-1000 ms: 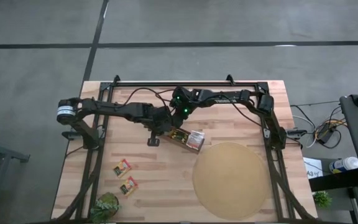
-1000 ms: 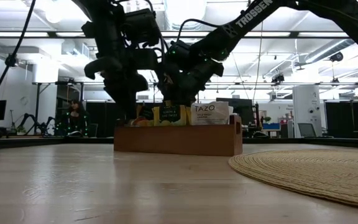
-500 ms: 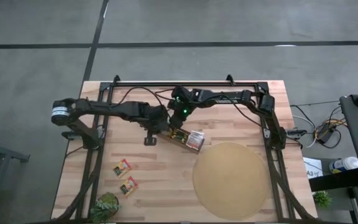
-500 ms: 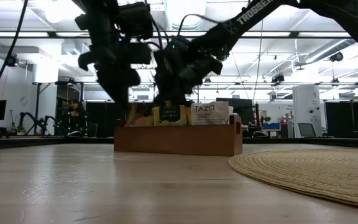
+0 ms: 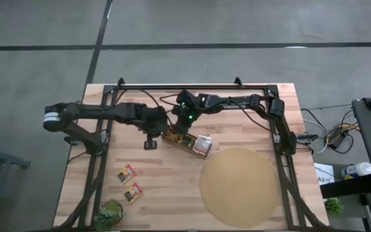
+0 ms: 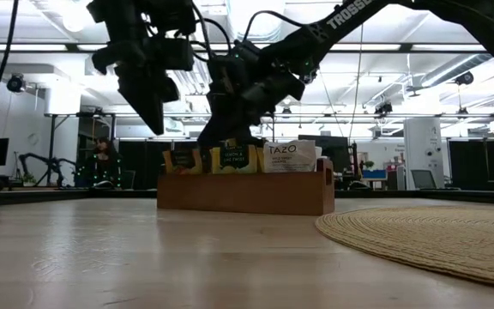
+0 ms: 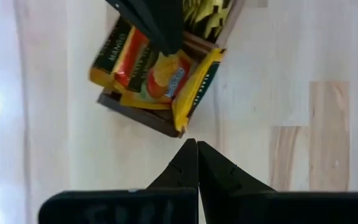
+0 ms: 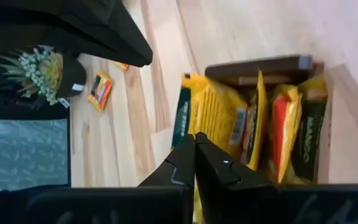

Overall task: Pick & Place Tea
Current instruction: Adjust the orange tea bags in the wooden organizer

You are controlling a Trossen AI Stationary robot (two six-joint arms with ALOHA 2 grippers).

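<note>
A brown wooden box [image 6: 247, 193] stands mid-table with tea sachets [image 6: 234, 157] upright in it: yellow and orange ones at its left end [image 7: 160, 71], a white one [image 6: 290, 157] at its right. Two more sachets [image 5: 127, 173] [image 5: 133, 192] lie flat on the table near the left front. My left gripper [image 7: 197, 149] is shut with nothing in it and hangs above the bare table just left of the box [image 5: 158, 132]. My right gripper [image 8: 194, 146] is shut, its tips over the yellow sachets at the box's left half [image 5: 181, 132]. My right gripper slants down from the table's far side, its shut fingertips [image 7: 166, 43] at the top edges of the orange and yellow sachets [image 7: 166, 71] in the box's left end. Whether the tips touch them I cannot tell.
A big round tan mat [image 5: 240, 187] lies right of the box toward the front. A small potted plant [image 5: 110, 212] stands at the front left corner. The dark frame rails [image 5: 102, 174] run along both table sides.
My left gripper has risen from the box's left end and drawn away toward the table's left edge, staying shut. With it gone, the sachets at that end show upright in the low view. My right gripper has risen and shifted a little, still over the box.
</note>
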